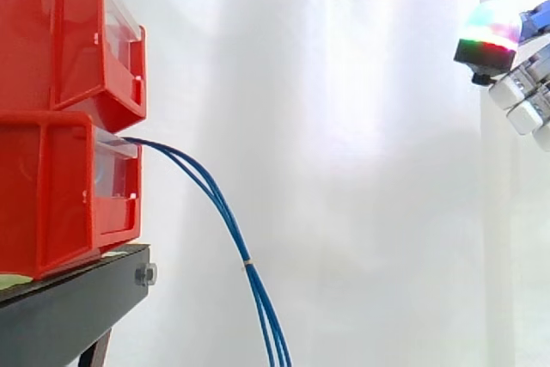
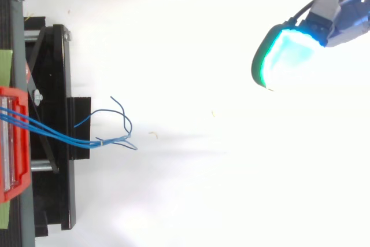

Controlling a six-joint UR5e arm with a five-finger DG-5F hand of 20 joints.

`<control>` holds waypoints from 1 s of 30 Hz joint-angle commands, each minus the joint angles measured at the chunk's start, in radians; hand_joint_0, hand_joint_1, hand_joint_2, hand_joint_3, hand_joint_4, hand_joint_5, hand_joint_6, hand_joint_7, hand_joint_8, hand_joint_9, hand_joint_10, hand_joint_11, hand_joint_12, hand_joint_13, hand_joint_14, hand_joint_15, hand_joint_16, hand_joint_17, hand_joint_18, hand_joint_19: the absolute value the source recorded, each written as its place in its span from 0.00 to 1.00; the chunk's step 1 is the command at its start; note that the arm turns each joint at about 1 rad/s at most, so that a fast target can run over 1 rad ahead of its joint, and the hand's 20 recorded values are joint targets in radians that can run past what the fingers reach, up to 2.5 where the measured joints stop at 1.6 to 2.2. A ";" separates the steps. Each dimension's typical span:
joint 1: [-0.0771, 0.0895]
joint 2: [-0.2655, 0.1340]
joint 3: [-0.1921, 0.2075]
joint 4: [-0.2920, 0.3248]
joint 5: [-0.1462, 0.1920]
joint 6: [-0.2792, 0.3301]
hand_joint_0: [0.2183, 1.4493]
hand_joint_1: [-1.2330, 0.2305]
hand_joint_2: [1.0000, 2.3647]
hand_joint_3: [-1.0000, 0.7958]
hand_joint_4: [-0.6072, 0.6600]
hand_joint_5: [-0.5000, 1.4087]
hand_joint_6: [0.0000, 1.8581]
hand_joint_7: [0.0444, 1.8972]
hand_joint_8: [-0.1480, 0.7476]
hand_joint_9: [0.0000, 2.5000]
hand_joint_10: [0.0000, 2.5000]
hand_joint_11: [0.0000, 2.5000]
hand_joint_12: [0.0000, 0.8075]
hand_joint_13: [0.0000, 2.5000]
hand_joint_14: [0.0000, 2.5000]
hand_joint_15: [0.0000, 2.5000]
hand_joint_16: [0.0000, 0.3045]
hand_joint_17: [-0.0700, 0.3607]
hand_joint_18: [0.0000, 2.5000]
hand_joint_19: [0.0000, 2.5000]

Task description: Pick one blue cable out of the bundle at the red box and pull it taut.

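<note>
Hand [image 2: 342,8] high at the right edge, angled down toward the left, well apart from the cables; how far open, impossible to tell. Thin, glossy blue cables [image 1: 230,228], bundled with a small tie, drooping in a smooth curve from the lower red plastic bin [image 1: 51,186] at left.

1. Saw two red bins [image 1: 51,195] stacked at left on a black stand [image 1: 69,307].
2. Noted blue cables [image 1: 228,221] leaving the lower bin's front, curving down together, tied partway by a small band [image 1: 247,261].
3. Found the hand [image 1: 516,83] at upper right, well apart from the cables, before a white curtain [image 1: 344,126].
</note>
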 commanded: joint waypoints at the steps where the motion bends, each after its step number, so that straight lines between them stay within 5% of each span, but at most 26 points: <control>1: 0.000 0.000 -0.001 0.000 0.000 0.000 0.32 0.30 0.00 0.28 0.67 0.15 0.27 0.32 0.51 0.19 0.00 0.00 0.44 0.16 0.00 0.03 0.17 0.43 0.13 0.07; 19: 0.004 -0.002 -0.001 0.008 -0.002 -0.006 0.28 0.36 0.00 0.28 0.68 0.15 0.27 0.33 0.52 0.21 0.00 0.03 0.45 0.17 0.00 0.05 0.17 0.44 0.16 0.09; 27: 0.014 -0.009 -0.006 0.132 0.015 -0.057 0.28 0.36 0.00 0.28 0.69 0.15 0.27 0.33 0.52 0.21 0.00 0.03 0.45 0.17 0.00 0.06 0.18 0.44 0.16 0.10; 30: 0.020 -0.014 -0.038 0.181 0.026 -0.075 0.27 0.36 0.00 0.28 0.69 0.15 0.27 0.33 0.52 0.21 0.00 0.03 0.46 0.17 0.00 0.06 0.18 0.45 0.16 0.10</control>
